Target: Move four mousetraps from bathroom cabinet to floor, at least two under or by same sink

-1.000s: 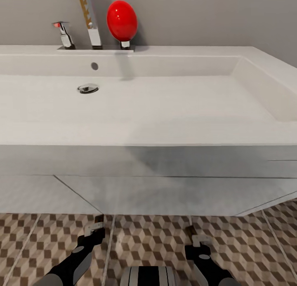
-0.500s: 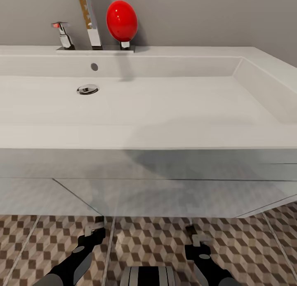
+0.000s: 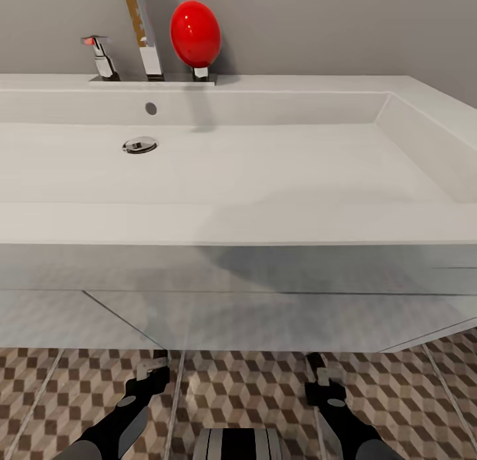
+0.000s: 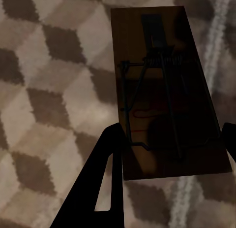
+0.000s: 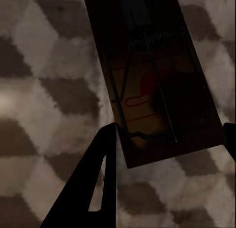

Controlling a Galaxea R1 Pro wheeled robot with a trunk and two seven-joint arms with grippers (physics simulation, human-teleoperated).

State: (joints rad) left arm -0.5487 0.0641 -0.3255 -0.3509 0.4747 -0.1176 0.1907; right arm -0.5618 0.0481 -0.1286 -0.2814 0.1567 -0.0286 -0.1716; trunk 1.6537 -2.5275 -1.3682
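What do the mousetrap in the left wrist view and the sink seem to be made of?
Mousetrap: a dark brown board, probably wood, matte, carrying a thin dark wire spring and bar, likely metal. Sink: smooth white, faintly glossy, perhaps ceramic or a cast composite; the render leaves it open.

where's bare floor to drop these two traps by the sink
Free: the cube-pattern bathroom floor between the left end effector and right end effector, bordered behind by the white vanity under the sink. Each holds a mousetrap over bare tiles. Nothing crowds them.
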